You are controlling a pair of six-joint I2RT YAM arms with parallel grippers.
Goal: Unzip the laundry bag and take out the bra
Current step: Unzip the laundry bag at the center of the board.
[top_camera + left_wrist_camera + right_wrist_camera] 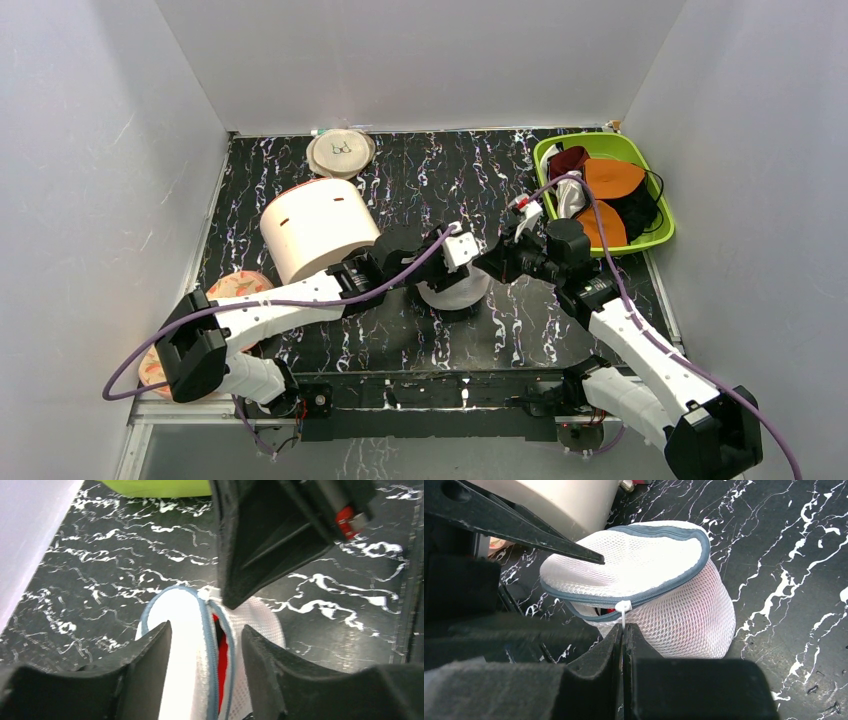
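Note:
The laundry bag (455, 291) is a small white mesh pouch with a grey-blue zip, standing mid-table. Its zip is parted a little, and the red bra (222, 655) shows through the gap. My left gripper (206, 627) is open, with one finger on each side of the bag's top rim (190, 645) and nothing pinched. My right gripper (624, 628) is shut on the white zip pull (623, 607) at the right side of the bag (664, 580). In the top view the left gripper (458, 250) and the right gripper (497, 262) meet over the bag.
A big cream cylinder (315, 228) stands just left of the bag. A flat beige disc (340, 153) lies at the back wall. A green tray (620, 145) at the back right holds orange bra cups (612, 178) and dark garments. A patterned disc (240, 287) lies at left.

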